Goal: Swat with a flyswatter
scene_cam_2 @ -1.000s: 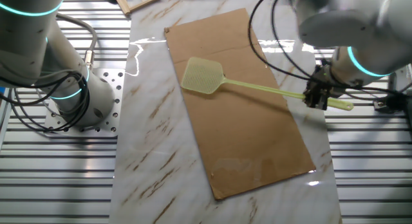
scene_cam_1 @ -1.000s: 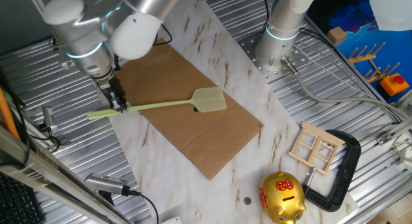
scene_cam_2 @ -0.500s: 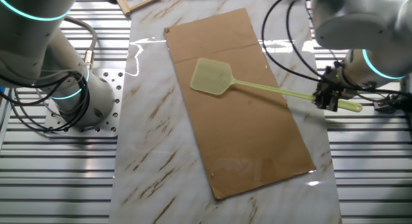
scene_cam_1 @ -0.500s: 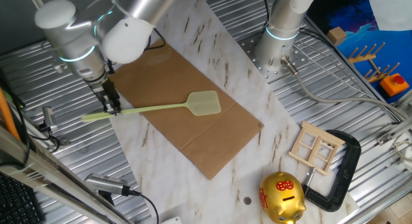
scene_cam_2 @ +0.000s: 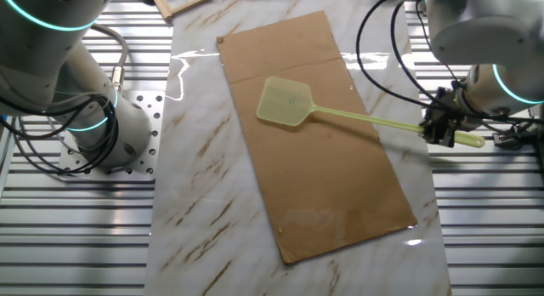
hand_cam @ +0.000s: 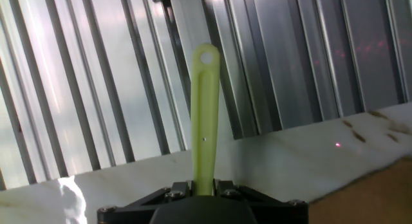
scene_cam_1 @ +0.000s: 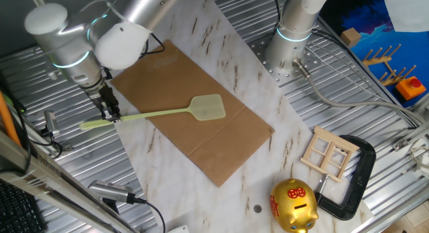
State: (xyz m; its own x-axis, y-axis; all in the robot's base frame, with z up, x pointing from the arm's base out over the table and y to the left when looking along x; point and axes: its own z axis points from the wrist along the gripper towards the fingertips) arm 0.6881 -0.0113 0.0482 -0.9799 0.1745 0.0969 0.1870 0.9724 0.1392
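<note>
Gripper (scene_cam_1: 109, 114) pinching flyswatter (scene_cam_1: 179, 112) near handle end, mesh head over cardboard sheet (scene_cam_2: 323, 126) in fixed views, hand view shows only handle tip w/ hang hole.

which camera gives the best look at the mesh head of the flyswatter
The other fixed view: the flyswatter lies unobstructed, its mesh head large over the cardboard sheet. One fixed view shows the head smaller. The hand view shows only the handle's end beyond the gripper.

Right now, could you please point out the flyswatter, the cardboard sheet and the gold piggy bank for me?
flyswatter (scene_cam_1: 207, 107), one fixed view, on the mesh head.
cardboard sheet (scene_cam_2: 340, 177), the other fixed view, on its bare middle.
gold piggy bank (scene_cam_1: 293, 205), one fixed view, on its body.
</note>
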